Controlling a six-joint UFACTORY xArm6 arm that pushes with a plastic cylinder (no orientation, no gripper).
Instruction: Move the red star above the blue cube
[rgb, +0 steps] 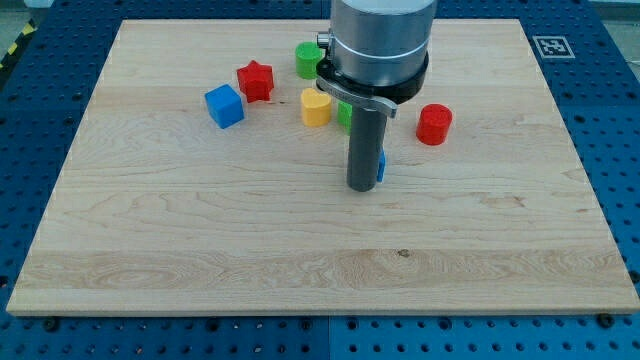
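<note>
The red star lies on the wooden board at the upper left of centre. The blue cube sits just to its lower left, nearly touching it. My tip rests on the board near the centre, well to the right of and below both blocks. A second blue block is mostly hidden behind the rod, right against it.
A yellow heart-shaped block lies left of the rod. A green block sits above it, partly hidden by the arm. Another green block peeks out behind the rod. A red cylinder stands to the right. The board ends in blue pegboard.
</note>
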